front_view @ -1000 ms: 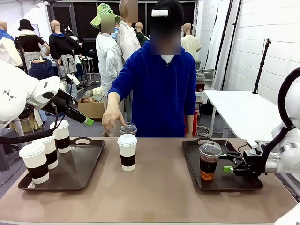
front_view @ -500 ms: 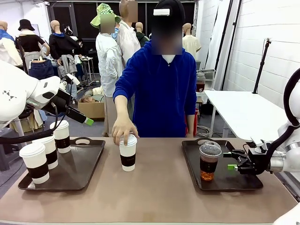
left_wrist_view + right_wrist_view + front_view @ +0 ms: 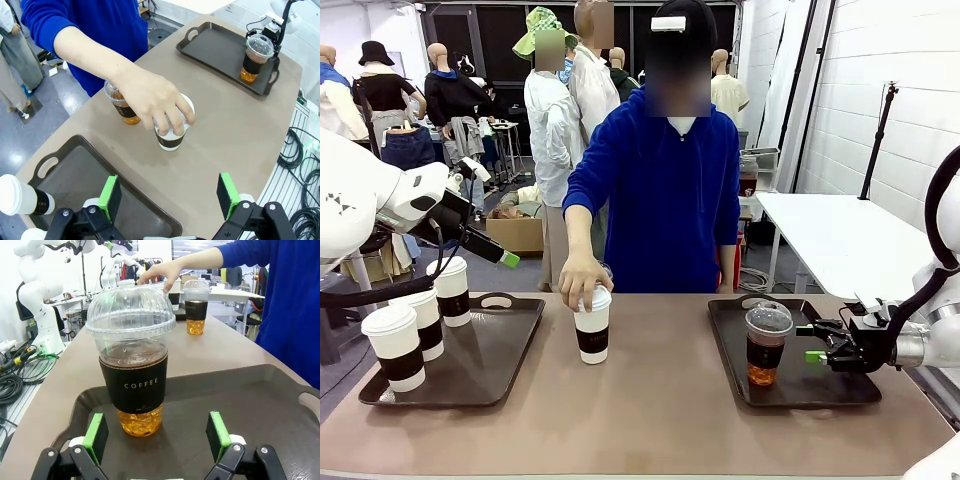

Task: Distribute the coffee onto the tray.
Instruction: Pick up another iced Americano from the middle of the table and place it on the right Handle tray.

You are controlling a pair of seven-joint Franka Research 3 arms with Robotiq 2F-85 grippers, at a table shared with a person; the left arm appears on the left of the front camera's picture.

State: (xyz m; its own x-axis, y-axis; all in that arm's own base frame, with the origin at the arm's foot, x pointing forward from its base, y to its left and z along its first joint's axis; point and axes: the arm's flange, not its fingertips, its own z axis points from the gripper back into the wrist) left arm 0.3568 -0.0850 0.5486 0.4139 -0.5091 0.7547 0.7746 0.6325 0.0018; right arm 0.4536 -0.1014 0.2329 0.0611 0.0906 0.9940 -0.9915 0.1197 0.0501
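Note:
Three white paper coffee cups [image 3: 420,322] with dark sleeves stand on the left tray [image 3: 500,365]. A fourth paper cup [image 3: 591,330] stands mid-table, with the person's hand [image 3: 582,285] gripping its lid. Just behind it is a clear dome-lidded cup [image 3: 120,102], mostly hidden in the front view. Another clear cup [image 3: 767,345] of brown drink stands on the right tray [image 3: 820,390]. My right gripper [image 3: 812,343] is open just right of it, and the cup [image 3: 132,370] sits ahead of the spread gripper [image 3: 157,437]. My left gripper [image 3: 169,196] hangs open, empty, raised over the left tray.
The person in a blue top stands at the far edge, arm reaching over the table's middle. Cables [image 3: 300,155] lie off the table's side. A white table [image 3: 840,235] stands at the back right. Bare tabletop [image 3: 660,410] lies between the trays.
The person's hand left the clear cup and came down on the paper cup's lid. My right gripper drew back slightly to the right of its cup. The left arm stayed still.

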